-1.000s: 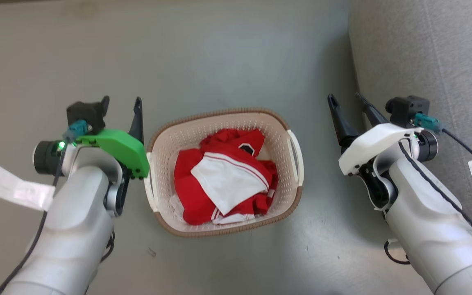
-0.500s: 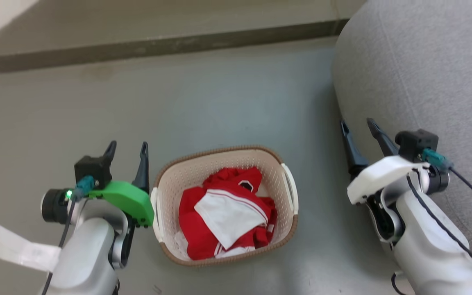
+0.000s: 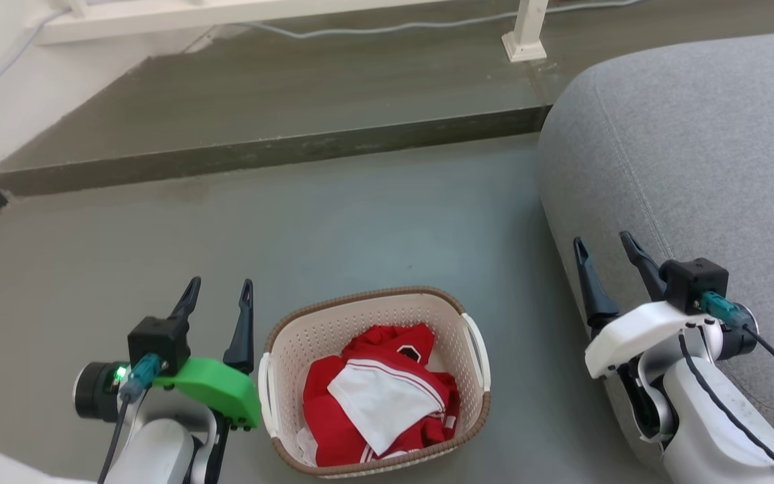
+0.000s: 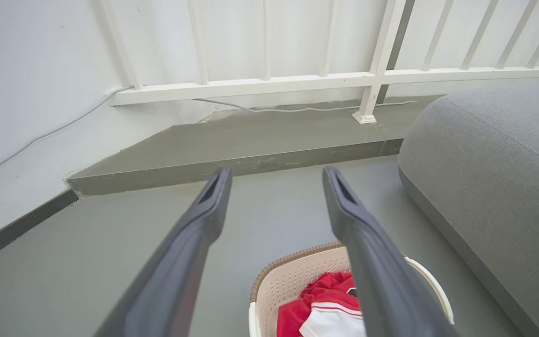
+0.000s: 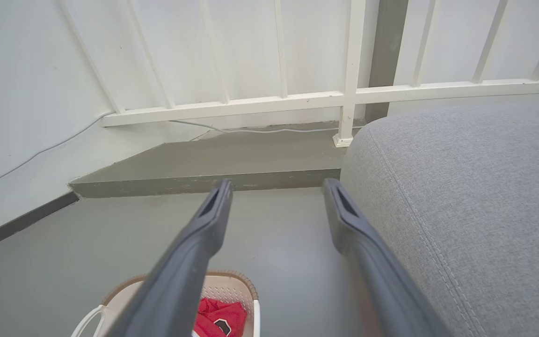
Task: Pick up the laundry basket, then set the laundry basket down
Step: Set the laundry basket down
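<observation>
1. Left gripper (image 3: 220, 286): at the lower left of the head view. Its fingers are parted with a clear gap and hold nothing. They point forward, away from the robot.
2. Right gripper (image 3: 600, 240): at the lower right, in the same state, fingers apart and empty. It sits close to the flank of the grey sofa (image 3: 682, 134).
3. Laundry basket (image 3: 333, 328): upright on the grey floor (image 3: 387, 222), between the two arms and close to the robot. It holds red and white clothes (image 3: 380, 396). Neither gripper touches it.
4. Key relation: the basket lies inboard of both grippers and below them.
   - The left wrist view shows it low and to the right of that gripper's fingers.
   - The right wrist view shows it low and to the left.
   - The left gripper is just beside the left handle (image 3: 265, 390).
   - The right gripper is well apart from the right handle (image 3: 482, 349), so the left arm is nearer.
5. Long axis: it appears to run left to right, with a handle at each end facing an arm. Foreshortening in the head view makes this uncertain.
6. Judgement: a lift would need both arms to drop and close inward onto the handles. The right arm has farther to go and has the sofa beside it.
7. Beyond the basket: open floor, then a raised step (image 3: 259, 151), with a white railing (image 4: 269, 84) and a cable (image 3: 373, 28) behind it.
</observation>
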Tool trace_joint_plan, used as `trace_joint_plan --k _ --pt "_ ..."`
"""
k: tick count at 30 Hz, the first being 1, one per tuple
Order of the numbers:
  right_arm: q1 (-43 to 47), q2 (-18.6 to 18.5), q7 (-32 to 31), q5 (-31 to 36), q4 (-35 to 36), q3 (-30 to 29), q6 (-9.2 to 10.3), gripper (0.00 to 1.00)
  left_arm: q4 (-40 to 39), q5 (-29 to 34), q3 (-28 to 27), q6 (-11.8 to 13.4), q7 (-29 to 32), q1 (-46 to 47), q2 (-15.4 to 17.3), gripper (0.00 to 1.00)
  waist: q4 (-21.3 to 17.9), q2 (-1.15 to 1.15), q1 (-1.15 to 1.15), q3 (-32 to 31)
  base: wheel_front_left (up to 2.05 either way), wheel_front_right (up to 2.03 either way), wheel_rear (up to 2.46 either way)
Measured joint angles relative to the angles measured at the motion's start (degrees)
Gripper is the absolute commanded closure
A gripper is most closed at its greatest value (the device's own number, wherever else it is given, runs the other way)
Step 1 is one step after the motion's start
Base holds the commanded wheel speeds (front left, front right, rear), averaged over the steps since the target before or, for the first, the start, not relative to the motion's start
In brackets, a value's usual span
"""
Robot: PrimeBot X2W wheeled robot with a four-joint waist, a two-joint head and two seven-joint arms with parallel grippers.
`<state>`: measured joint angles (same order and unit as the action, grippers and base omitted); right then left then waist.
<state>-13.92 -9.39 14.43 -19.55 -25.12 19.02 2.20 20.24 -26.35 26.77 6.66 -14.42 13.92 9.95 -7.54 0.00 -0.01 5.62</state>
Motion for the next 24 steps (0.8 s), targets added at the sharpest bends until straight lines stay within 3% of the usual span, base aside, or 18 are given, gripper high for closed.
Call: trace_joint_plan --k 24 --pt "9.12 -0.29 0.0 2.15 7.01 -0.96 1.51 0.0 -10.83 6.57 -7.6 0.43 0.0 -15.0 -0.38 0.0 1.31 0.0 0.0 -2.87 0.0 0.0 0.0"
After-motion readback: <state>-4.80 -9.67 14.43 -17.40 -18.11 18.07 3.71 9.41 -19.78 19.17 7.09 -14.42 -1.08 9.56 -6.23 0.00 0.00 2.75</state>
